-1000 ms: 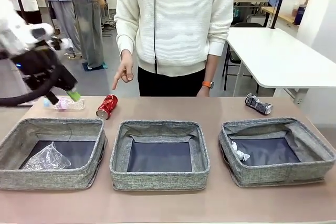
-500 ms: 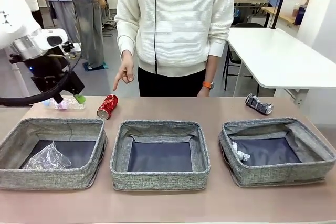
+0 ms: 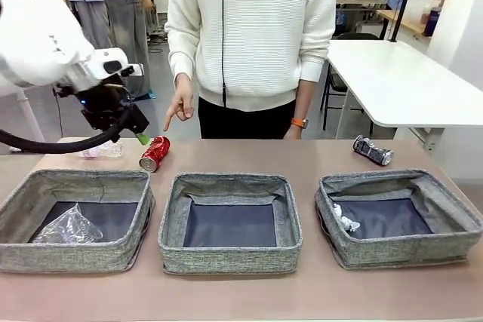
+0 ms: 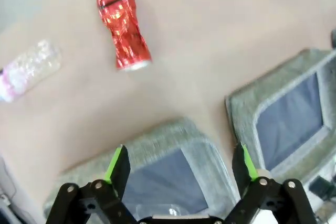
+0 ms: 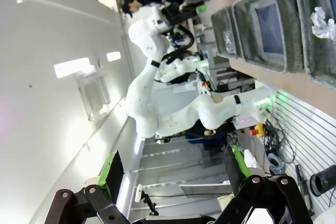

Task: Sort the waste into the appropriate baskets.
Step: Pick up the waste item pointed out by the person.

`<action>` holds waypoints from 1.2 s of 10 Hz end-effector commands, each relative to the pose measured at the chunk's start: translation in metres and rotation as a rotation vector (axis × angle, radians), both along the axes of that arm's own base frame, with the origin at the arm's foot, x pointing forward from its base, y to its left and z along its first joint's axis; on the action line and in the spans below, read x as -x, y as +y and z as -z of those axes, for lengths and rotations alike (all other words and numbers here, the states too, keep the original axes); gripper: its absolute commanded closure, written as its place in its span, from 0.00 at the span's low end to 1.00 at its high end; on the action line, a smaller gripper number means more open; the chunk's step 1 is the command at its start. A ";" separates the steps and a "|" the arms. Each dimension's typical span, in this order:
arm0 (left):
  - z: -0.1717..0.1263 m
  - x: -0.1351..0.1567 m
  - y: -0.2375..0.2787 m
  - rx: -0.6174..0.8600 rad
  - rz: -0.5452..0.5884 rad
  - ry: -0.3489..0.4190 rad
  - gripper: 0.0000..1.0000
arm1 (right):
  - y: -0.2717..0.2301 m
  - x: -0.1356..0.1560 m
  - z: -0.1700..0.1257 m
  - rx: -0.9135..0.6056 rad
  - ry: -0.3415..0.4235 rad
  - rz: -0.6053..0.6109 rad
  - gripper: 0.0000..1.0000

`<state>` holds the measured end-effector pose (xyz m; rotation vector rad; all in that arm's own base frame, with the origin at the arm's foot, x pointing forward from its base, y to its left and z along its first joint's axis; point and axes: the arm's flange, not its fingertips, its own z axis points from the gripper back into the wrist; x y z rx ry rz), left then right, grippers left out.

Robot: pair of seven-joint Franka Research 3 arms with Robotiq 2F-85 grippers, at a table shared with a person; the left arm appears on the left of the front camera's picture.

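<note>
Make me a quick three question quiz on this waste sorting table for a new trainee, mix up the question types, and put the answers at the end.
1. True or false: the red can lies on the table, outside every basket.
2. What lies in the left basket? A: a crumpled paper ball. B: a clear plastic cup. C: a bottle.
3. Fill in: the dark-silver can lies on the table just beyond the ___ basket.
Key: 1 true; 2 B; 3 right.
</note>
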<state>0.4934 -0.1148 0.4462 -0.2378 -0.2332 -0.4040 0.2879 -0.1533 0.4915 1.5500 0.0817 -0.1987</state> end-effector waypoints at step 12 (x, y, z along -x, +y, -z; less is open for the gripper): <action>0.141 -0.145 -0.012 -0.045 -0.084 0.120 0.00 | 0.000 0.001 -0.006 -0.012 0.008 0.002 0.00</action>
